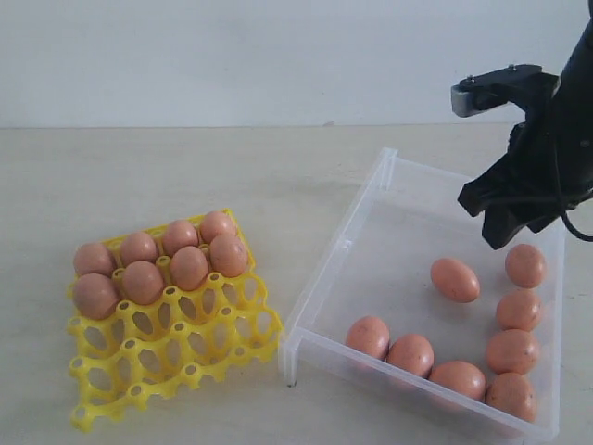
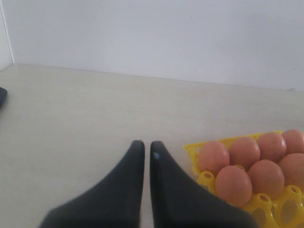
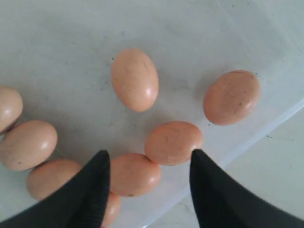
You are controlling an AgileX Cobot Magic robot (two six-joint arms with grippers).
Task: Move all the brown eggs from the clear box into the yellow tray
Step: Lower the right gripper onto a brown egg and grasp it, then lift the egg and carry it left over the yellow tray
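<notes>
Several brown eggs [image 1: 455,279] lie in the clear box [image 1: 334,248] on the right, most along its near and right walls. Several more eggs [image 1: 189,267] fill the far rows of the yellow tray [image 1: 167,363] on the left. My right gripper [image 1: 508,232] hangs above the box's far right part. In the right wrist view it [image 3: 148,160] stands open over two touching eggs [image 3: 173,142] by the box's wall, holding nothing. My left gripper [image 2: 145,148] is shut and empty above bare table, just beside the tray's corner [image 2: 191,150]. The exterior view does not show it.
The tray and the box rest on a pale tabletop [image 1: 232,176] with a white wall behind. The near rows of the tray's cups hold nothing. A strip of table separates the tray from the box. One dark edge [image 2: 2,97] shows in the left wrist view.
</notes>
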